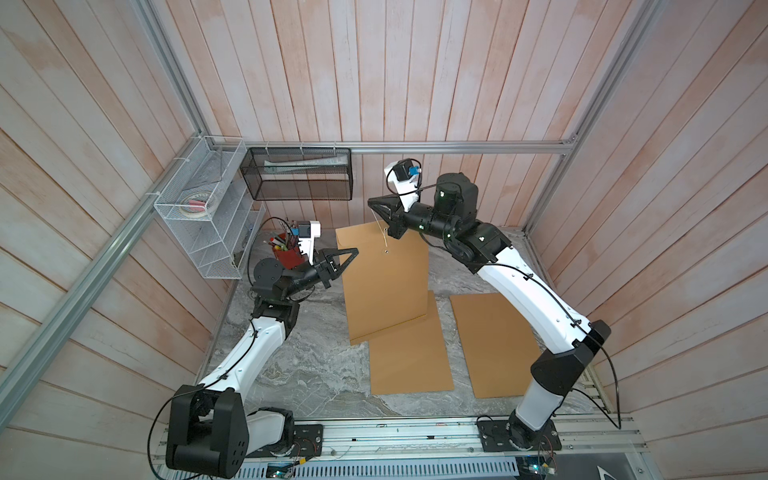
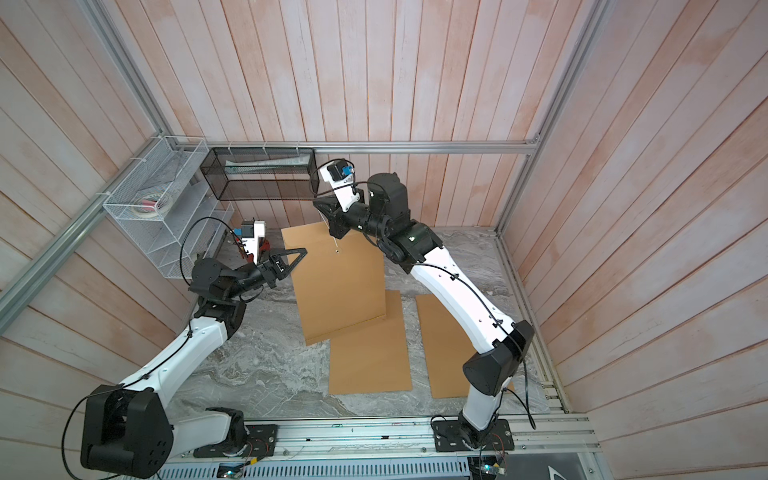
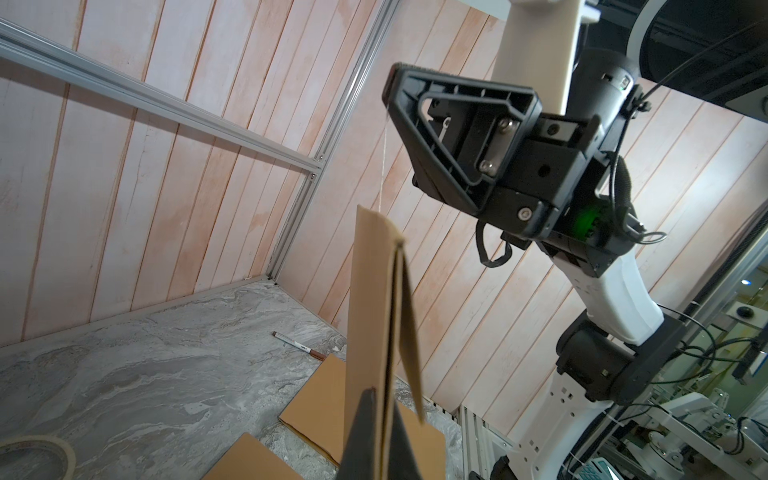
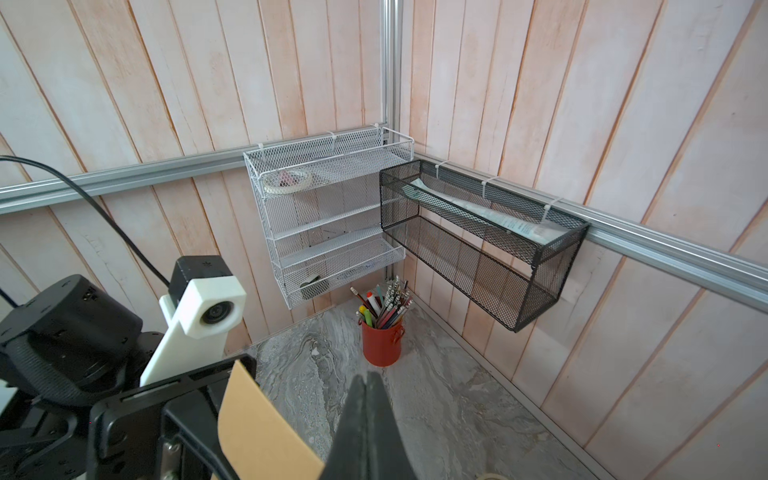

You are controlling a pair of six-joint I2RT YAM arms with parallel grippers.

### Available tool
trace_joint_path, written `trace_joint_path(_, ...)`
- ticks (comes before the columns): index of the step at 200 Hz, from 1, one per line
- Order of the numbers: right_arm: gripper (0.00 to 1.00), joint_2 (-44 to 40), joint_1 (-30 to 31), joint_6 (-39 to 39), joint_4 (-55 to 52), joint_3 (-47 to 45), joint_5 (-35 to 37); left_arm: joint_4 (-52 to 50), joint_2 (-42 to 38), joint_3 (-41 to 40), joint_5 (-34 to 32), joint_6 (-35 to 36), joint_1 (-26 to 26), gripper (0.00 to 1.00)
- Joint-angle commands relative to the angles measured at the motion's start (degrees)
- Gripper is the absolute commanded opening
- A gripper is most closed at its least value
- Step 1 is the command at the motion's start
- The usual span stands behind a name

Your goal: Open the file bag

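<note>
File bag, brown and flat, hangs raised over the marble table in both top views, while a second bag and a third bag lie flat on the table. The left gripper is clamped on the file bag's left edge. The right gripper, jaws together, pinches a thin white string that runs down to the bag's front. In the left wrist view the left gripper's fingers are closed on the bag's edge. The bag rises upright with its flap hanging away from the body, and the string goes straight from the bag's top to the right gripper's tip. A marker lies on the table beyond. In the right wrist view the right gripper's fingers are pressed together, and a corner of the bag sits near them. A red pen pot stands in the corner below a white wire rack and a black mesh basket.
</note>
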Motion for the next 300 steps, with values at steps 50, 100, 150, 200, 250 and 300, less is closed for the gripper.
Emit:
trace_joint_path(50, 0.0, 5.5, 3.56, -1.01, -3.91, 8.9, -1.86, 0.29, 0.5, -1.08, -1.66, -0.02, -0.28, 0.0)
trace_joint_path(100, 0.0, 6.3, 4.77, -0.91, -4.0, 9.8, -2.35, 0.89, 0.77, -0.68, -4.39, -0.82, -0.19, 0.0)
trace_joint_path(150, 0.0, 3.78, 5.69, -0.95, -2.74, 5.23, -0.88, 1.21, 0.9, 0.29, -6.1, -2.11, 1.22, 0.0)
trace_joint_path(200, 0.0, -1.19, 5.75, 0.84, 1.8, -4.74, -0.13, 1.19, 0.5, 1.3, -6.48, -2.51, 2.83, 0.0)
trace_joint_path(250, 0.0, -6.85, 5.82, 3.23, 6.5, -15.55, 0.83, 2.16, 0.77, 1.88, -7.28, -3.29, 3.57, 0.0)
trace_joint_path(300, 0.0, -11.37, 5.82, 6.22, 10.98, -26.05, 1.87, 3.94, 1.82, 3.18, -7.83, -4.82, 3.68, 0.0)
